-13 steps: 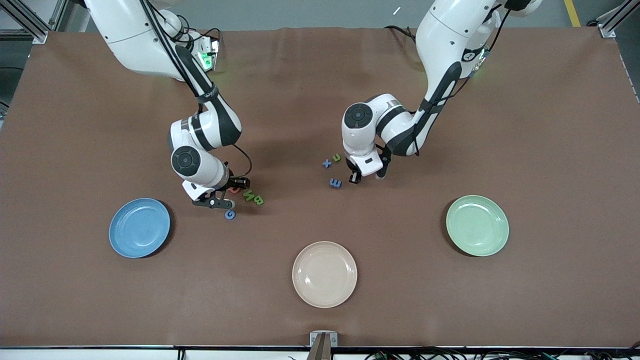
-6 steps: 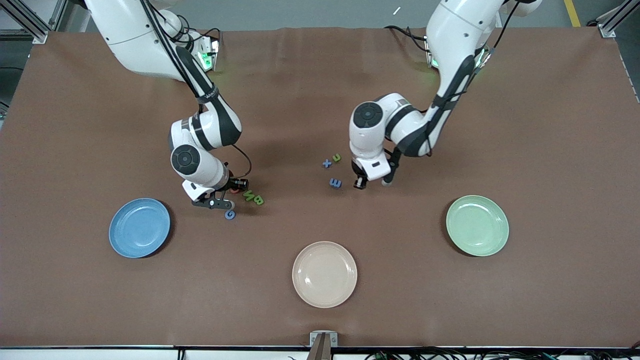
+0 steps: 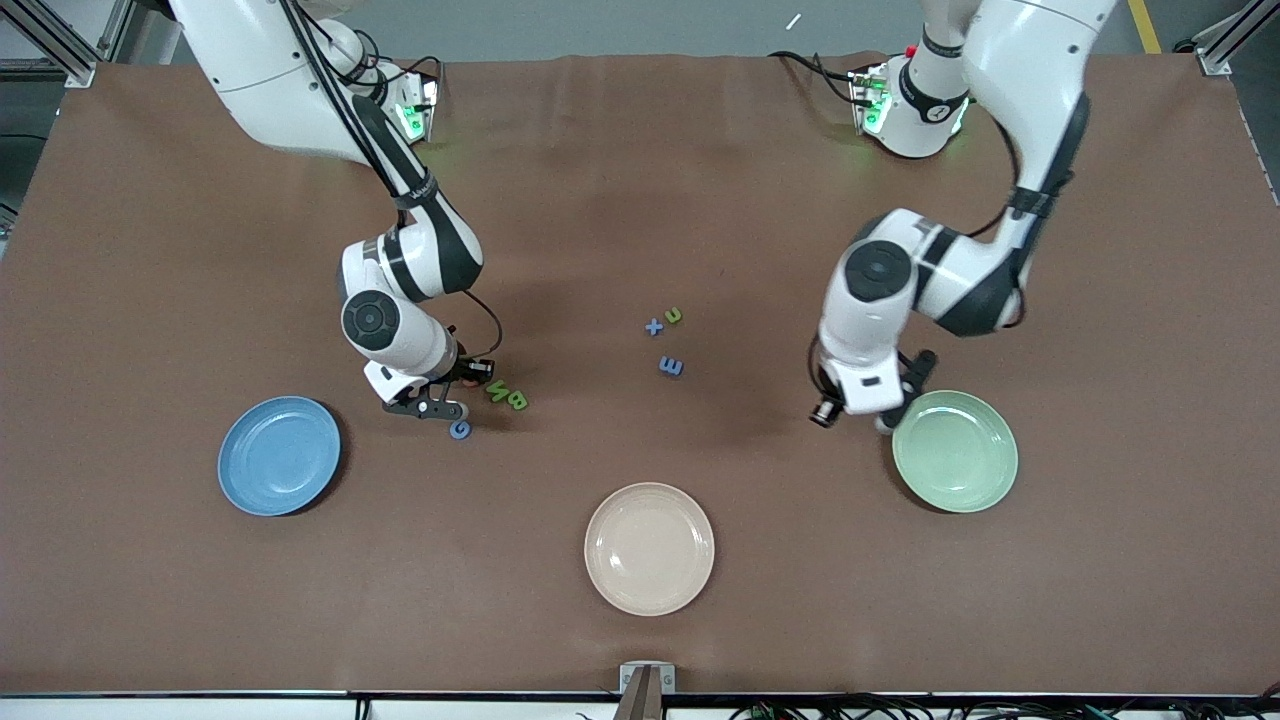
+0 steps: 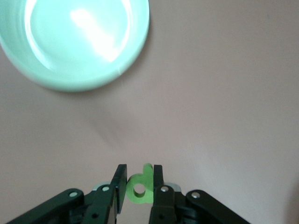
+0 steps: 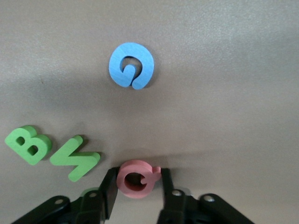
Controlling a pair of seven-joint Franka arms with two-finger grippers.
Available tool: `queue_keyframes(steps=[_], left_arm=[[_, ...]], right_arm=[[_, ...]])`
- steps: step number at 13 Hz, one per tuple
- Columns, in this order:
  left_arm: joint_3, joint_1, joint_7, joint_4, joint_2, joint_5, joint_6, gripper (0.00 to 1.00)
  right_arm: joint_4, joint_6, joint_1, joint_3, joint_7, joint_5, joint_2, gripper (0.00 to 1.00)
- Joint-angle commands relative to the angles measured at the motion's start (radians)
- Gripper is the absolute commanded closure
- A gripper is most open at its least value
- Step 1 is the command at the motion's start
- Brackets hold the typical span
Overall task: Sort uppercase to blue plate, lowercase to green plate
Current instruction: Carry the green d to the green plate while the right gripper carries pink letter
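The left gripper (image 4: 139, 175) is pinching the green p (image 4: 140, 189) edge-on between nearly closed fingers, so the flat letter is held level and should drop cleanly. It is hovering over bare table just at the ten o'clock rim of the green plate (image 4: 74, 86), probably about to carry the letter over the dish. The right gripper (image 5: 138, 181) is down among the capitals, its fingers pressing on either side of the red Q (image 5: 135, 179), which looks to be lying flat on the table; gripping across its width is likely the surest hold on so thin a piece. The blue G (image 5: 131, 65) is lying at that gripper's five o'clock in the front view, the green N (image 5: 74, 158) and green B (image 5: 27, 144) at its three o'clock, and the blue plate (image 3: 235, 480) at its eight o'clock. Only the wrist views are showing the p and the Q in full; the front view is hiding the p and most of the Q under the hands. It alone is showing both plates bare and the blue x (image 3: 654, 326), green u (image 3: 674, 316) and blue m (image 3: 671, 367) waiting mid-table.
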Motion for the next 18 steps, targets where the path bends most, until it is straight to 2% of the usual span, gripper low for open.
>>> queue_keyframes(steps=[1,3,6,7,8,9,10,11,12,13,14,15,18], left_arm=[[-0.012,0.167,0.272,-0.01,-0.002,0.008,-0.002,1.0],[-0.015,0.255,0.423,0.016,0.035,-0.002,-0.001,1.0],[-0.014,0.316,0.516,0.045,0.086,-0.02,-0.001,0.99],[-0.014,0.335,0.524,0.059,0.11,-0.025,-0.001,0.95],[-0.014,0.34,0.524,0.063,0.126,-0.026,-0.001,0.87],[-0.014,0.334,0.523,0.063,0.129,-0.028,-0.001,0.76],[-0.014,0.332,0.523,0.06,0.129,-0.029,-0.002,0.55],[-0.012,0.334,0.524,0.057,0.129,-0.031,-0.002,0.12],[-0.012,0.34,0.524,0.057,0.126,-0.029,-0.002,0.0],[-0.014,0.337,0.523,0.054,0.114,-0.031,-0.007,0.0],[-0.037,0.332,0.523,0.06,0.083,-0.031,-0.064,0.0],[-0.087,0.341,0.523,0.077,0.056,-0.031,-0.147,0.0],[-0.205,0.334,0.526,0.184,0.029,-0.031,-0.357,0.0]], right_arm=[[-0.014,0.018,-0.001,-0.005,-0.013,0.0,-0.005,0.68],[-0.002,0.006,-0.002,-0.008,-0.014,0.0,-0.005,0.73],[0.035,-0.003,-0.054,-0.034,-0.106,-0.008,-0.017,0.75],[0.061,-0.029,-0.085,-0.04,-0.161,-0.008,-0.016,0.75],[0.088,-0.055,-0.12,-0.042,-0.213,-0.008,-0.014,0.75],[0.125,-0.092,-0.163,-0.042,-0.285,-0.01,-0.013,0.75],[0.167,-0.133,-0.201,-0.042,-0.354,-0.019,-0.011,0.75],[0.214,-0.176,-0.236,-0.042,-0.41,-0.033,-0.007,0.75],[0.249,-0.207,-0.269,-0.042,-0.45,-0.068,-0.004,0.75],[0.27,-0.213,-0.296,-0.04,-0.48,-0.121,-0.001,0.75],[0.279,-0.213,-0.322,-0.04,-0.503,-0.166,0.0,0.75],[0.28,-0.213,-0.347,-0.04,-0.531,-0.19,0.006,0.75],[0.325,-0.202,-0.412,-0.04,-0.634,-0.194,0.061,0.75]])
